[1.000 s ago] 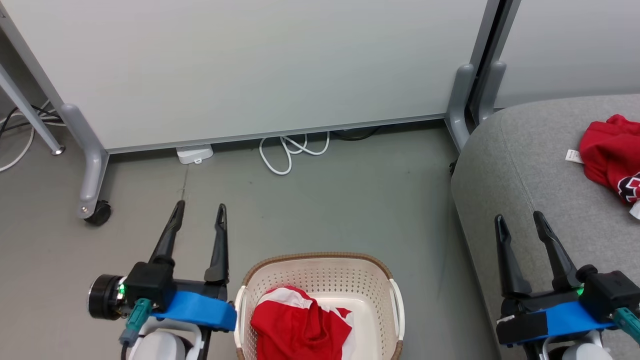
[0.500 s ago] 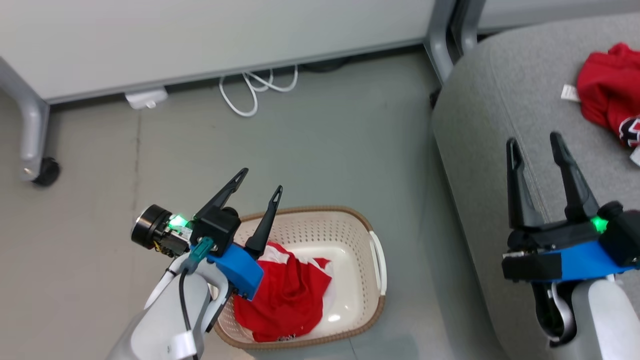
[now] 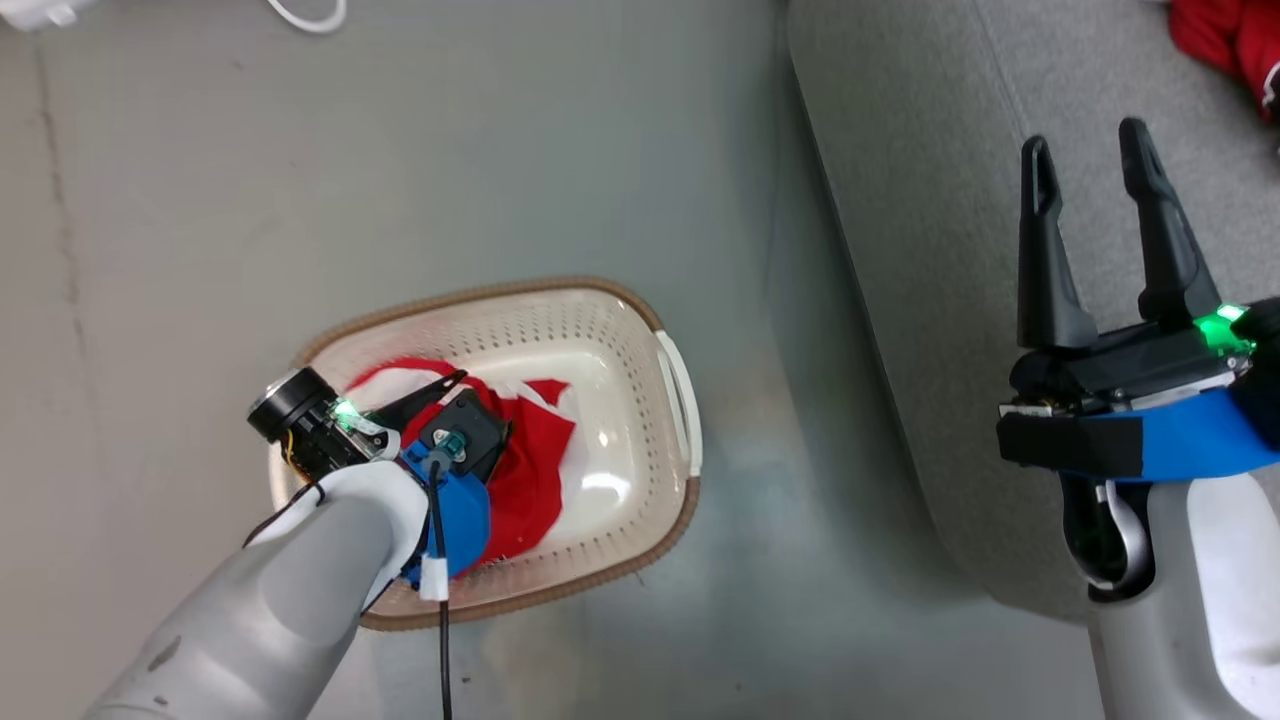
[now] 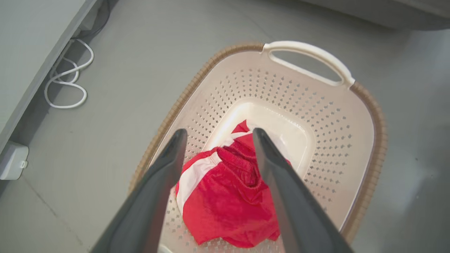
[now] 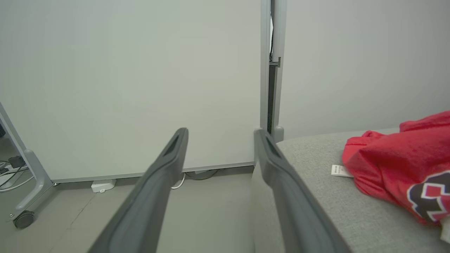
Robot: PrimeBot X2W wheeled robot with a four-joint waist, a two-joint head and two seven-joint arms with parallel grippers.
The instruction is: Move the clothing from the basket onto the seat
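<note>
The cream basket (image 3: 480, 292) stands on the floor with a red and white garment (image 3: 530, 450) bunched inside. My left gripper (image 3: 470, 395) points down into it, open. In the left wrist view its fingers (image 4: 219, 131) straddle the garment (image 4: 228, 196) inside the basket (image 4: 381, 140), and nothing is gripped. Whether they touch the cloth I cannot tell. My right gripper (image 3: 1083, 140) hangs open and empty over the grey seat (image 3: 930, 200) near its edge. A second red garment (image 5: 393, 168) with a white tag lies on the seat (image 5: 316, 196), right of my right gripper (image 5: 220, 131).
The basket has a white handle (image 4: 309, 52) on its side nearest the seat. A looped white cable (image 4: 66, 91) and a small white box (image 4: 12, 161) lie by the foot of a pale partition (image 5: 123, 88), which has a caster wheel (image 5: 24, 219).
The head camera has tilted down. My left arm swung from beside the basket to over it and lowered its open fingers toward the red garment. The right gripper stayed open.
</note>
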